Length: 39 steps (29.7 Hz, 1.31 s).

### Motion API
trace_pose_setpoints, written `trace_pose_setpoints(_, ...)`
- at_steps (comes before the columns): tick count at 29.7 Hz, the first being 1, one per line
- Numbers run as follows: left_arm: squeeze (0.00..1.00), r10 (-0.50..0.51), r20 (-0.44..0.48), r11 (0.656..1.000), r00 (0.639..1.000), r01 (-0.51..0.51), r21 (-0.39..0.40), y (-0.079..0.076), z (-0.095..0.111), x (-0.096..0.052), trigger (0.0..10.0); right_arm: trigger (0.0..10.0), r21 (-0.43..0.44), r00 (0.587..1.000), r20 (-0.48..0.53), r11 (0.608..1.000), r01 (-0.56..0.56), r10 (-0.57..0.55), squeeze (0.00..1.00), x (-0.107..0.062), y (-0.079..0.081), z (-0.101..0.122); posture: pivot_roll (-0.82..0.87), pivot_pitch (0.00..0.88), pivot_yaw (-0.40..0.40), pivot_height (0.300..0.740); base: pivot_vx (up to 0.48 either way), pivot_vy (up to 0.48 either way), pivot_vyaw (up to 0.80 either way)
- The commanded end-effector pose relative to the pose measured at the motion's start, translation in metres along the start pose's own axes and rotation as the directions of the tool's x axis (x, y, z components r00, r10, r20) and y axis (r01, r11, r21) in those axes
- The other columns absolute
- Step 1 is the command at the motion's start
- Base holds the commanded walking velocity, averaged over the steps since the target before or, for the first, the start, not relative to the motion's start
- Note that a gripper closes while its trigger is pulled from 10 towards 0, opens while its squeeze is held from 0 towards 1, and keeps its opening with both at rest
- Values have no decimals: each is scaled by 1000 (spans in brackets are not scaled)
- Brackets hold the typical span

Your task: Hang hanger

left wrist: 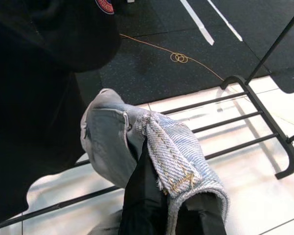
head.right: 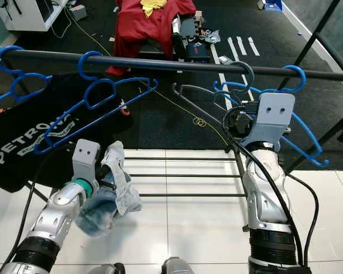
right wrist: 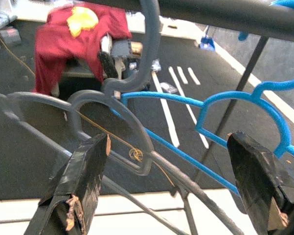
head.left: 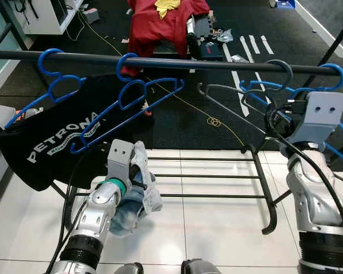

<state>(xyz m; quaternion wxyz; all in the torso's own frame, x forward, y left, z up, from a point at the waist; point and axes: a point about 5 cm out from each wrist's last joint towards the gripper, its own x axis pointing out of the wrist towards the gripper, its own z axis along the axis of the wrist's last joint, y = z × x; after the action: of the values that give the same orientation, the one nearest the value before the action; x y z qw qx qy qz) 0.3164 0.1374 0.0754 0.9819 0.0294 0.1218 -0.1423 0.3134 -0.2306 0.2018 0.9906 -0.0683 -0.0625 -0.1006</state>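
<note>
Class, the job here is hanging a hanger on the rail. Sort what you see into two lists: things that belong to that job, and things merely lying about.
Belongs to the job:
- grey plastic hanger, hooked on the rail
- black metal clothes rail
- right gripper, open beside the grey hanger

Just lying about:
- red garment draped over something behind
- coiled yellow cord
- black printed T-shirt on a blue hanger

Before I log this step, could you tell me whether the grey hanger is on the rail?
On: the grey hanger has its hook over the black rail, and the open right gripper sits just in front of it.
</note>
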Motion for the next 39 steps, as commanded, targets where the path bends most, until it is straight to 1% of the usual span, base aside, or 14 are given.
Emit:
trace_pose_setpoints(1,0,-11,11,1000,1000,11,-3,-2,2,0,10000,10000,18,995,-75,998,-64,65,0,4,-13,-10,-101,70,22,740,0,0,0)
trace_pose_setpoints(2,0,-10,11,1000,1000,10,-5,-2,1,0,10000,10000,28,990,-97,994,-101,104,0,6,-22,-13,-101,70,22,740,0,0,0)
trace_pose_setpoints(3,0,-10,11,1000,1000,10,-5,-2,1,0,10000,10000,28,990,-97,994,-101,104,0,6,-22,-13,-101,70,22,740,0,0,0)
trace_pose_setpoints(5,0,-6,12,1000,1000,6,-6,-2,1,0,10000,10000,-2,981,-119,988,-155,154,0,11,-39,-12,-106,67,14,740,0,0,0)
trace_pose_setpoints(8,0,-6,12,1000,1000,6,-6,-2,1,0,10000,10000,-2,981,-119,988,-155,154,0,11,-39,-12,-106,67,14,740,0,0,0)
trace_pose_setpoints(10,0,-1,14,1000,1000,1,-10,-2,1,0,10000,10000,-42,976,-131,983,-179,172,0,13,-49,-8,-108,66,8,740,0,0,0)
trace_pose_setpoints(15,0,1,14,1000,1000,-1,-13,-2,0,0,10000,10000,-53,968,-145,975,-215,206,0,13,-52,-7,-109,64,6,740,0,0,0)
trace_pose_setpoints(17,0,1,14,1000,1000,-1,-13,-2,0,0,10000,10000,-53,968,-145,975,-215,206,0,13,-52,-7,-109,64,6,740,0,0,0)
trace_pose_setpoints(19,0,-1,14,1000,1000,1,-13,-3,-1,-1,10000,10000,-54,947,-148,954,-295,284,0,10,-48,-4,-107,61,5,740,0,0,0)
trace_pose_setpoints(21,0,-1,14,1000,1000,1,-13,-3,-1,-1,10000,10000,-54,947,-148,954,-295,284,0,10,-48,-4,-107,61,5,740,0,0,0)
trace_pose_setpoints(22,0,-1,17,1000,1000,1,-10,-2,1,-1,10000,10000,-46,935,-125,940,-339,332,0,7,-42,1,-104,62,4,740,0,0,0)
trace_pose_setpoints(27,0,0,19,1000,1000,0,-8,-2,1,-1,10000,10000,-38,929,-116,933,-357,351,0,7,-39,3,-104,62,4,740,0,0,0)
trace_pose_setpoints(30,0,-2,17,1000,1000,2,-3,-2,2,-1,10000,10000,-28,890,-136,897,-442,435,0,4,-25,-2,-100,63,7,740,0,0,0)
trace_pose_setpoints(39,0,-4,17,1000,1000,3,4,-1,3,-1,10000,10000,-17,876,-134,883,-470,464,0,9,-19,-8,-98,63,13,740,0,0,0)
